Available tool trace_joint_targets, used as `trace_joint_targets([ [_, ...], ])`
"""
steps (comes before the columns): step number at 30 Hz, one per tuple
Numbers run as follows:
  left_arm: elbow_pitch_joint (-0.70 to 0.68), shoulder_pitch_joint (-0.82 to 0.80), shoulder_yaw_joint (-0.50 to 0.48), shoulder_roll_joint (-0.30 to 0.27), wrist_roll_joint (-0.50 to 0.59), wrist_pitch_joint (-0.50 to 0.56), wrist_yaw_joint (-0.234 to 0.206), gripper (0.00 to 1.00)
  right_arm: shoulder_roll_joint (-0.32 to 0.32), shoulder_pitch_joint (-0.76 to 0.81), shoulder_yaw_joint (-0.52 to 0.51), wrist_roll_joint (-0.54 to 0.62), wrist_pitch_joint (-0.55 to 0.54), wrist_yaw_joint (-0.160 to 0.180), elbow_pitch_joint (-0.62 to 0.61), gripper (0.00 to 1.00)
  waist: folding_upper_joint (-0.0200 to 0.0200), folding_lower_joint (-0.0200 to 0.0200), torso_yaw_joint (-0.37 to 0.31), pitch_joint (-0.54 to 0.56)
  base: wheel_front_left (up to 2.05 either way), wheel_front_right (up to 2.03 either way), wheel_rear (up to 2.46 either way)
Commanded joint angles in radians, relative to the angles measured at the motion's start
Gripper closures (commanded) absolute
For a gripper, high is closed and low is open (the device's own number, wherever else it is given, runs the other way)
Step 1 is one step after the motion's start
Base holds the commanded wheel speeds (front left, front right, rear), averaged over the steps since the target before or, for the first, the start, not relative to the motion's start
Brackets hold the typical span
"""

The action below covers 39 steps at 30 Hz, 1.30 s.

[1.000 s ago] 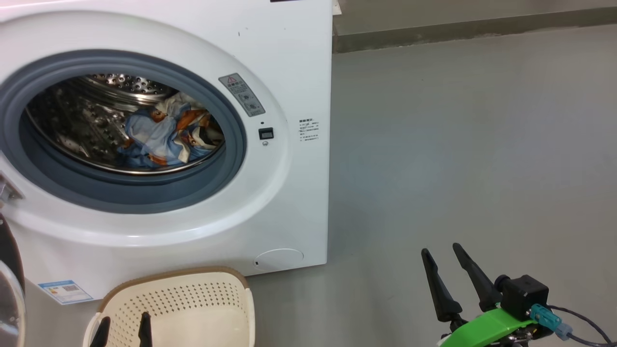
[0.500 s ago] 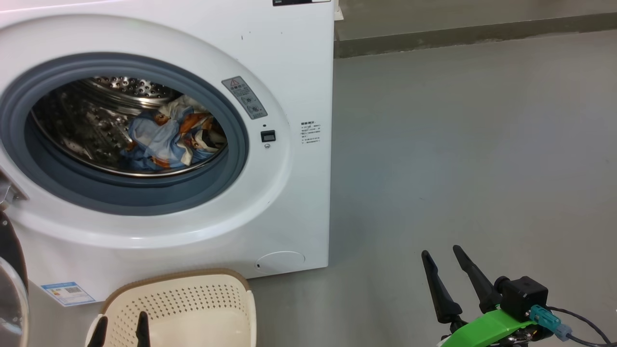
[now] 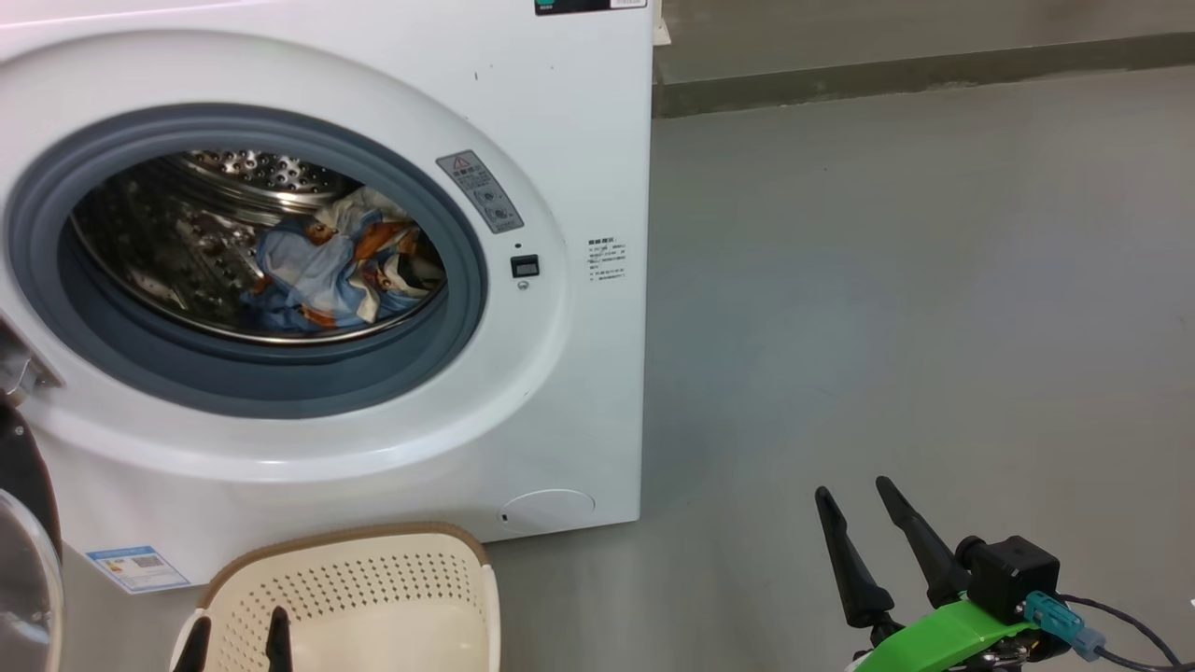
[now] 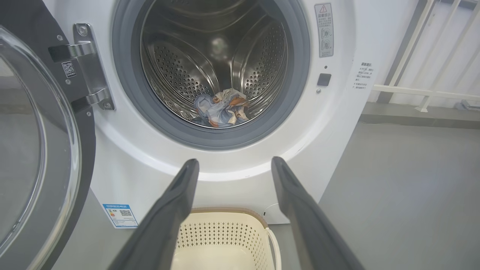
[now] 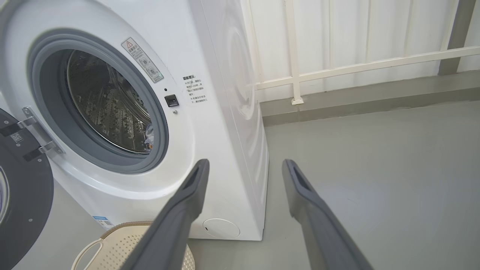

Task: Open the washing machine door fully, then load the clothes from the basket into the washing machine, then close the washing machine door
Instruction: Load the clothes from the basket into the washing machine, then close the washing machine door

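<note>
Slight view shift; crumpled blue clothes [image 3: 336, 266]

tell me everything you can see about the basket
The basket is a cream plastic tub with perforated walls, a brown rim and white loop handles. It stands upright on the grey floor close before the washing machine, below its opening. What shows of its inside looks empty. The open left gripper hangs above it.
</note>
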State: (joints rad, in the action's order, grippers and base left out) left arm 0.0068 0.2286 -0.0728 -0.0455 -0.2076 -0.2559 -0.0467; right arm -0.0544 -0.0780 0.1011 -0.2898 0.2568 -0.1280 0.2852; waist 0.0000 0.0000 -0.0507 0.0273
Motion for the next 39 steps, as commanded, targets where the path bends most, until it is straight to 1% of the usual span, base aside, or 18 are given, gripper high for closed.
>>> trace_joint_targets([
  [1, -0.018, -0.016, -0.032, -0.005, 0.003, -0.006, 0.004, 0.00, 0.004, -0.003, 0.027, 0.008, 0.005, -0.003, -0.021, 0.00, 0.0000, 0.0000, 0.001, 0.002, 0.00, 0.00, 0.00],
  [8, -0.013, -0.016, -0.030, -0.005, 0.001, -0.006, 0.005, 0.00, 0.004, -0.003, 0.027, 0.008, 0.005, -0.003, -0.019, 0.00, 0.0000, 0.0000, 0.003, 0.007, -0.04, 0.04, 0.00],
  [14, -0.005, -0.022, -0.032, -0.005, 0.003, -0.006, -0.001, 0.00, 0.004, -0.004, 0.024, 0.008, 0.005, -0.003, -0.020, 0.00, 0.0000, 0.0000, 0.003, 0.002, -0.70, 0.70, 0.00],
  [22, -0.003, -0.029, -0.033, -0.005, 0.004, -0.006, 0.005, 0.00, 0.004, -0.006, 0.024, 0.002, 0.005, -0.003, -0.019, 0.00, 0.0000, 0.0000, 0.000, -0.004, -1.64, 1.64, 0.00],
  [25, -0.009, -0.037, -0.031, -0.005, -0.007, -0.006, 0.013, 0.00, 0.004, -0.007, 0.022, 0.002, 0.005, -0.003, -0.019, 0.00, 0.0000, 0.0000, 0.000, -0.004, -2.12, 2.12, 0.00],
  [30, -0.022, -0.040, -0.039, -0.005, -0.001, -0.006, 0.006, 0.00, 0.004, -0.007, 0.017, 0.005, 0.005, -0.003, -0.024, 0.00, 0.0000, 0.0000, 0.002, -0.004, -1.82, 1.82, 0.00],
  [39, -0.025, -0.062, -0.062, -0.005, -0.003, -0.006, 0.019, 0.00, 0.004, -0.006, 0.017, 0.008, 0.005, -0.003, -0.036, 0.00, 0.0000, 0.0000, 0.006, -0.008, -0.88, 0.88, 0.00],
])
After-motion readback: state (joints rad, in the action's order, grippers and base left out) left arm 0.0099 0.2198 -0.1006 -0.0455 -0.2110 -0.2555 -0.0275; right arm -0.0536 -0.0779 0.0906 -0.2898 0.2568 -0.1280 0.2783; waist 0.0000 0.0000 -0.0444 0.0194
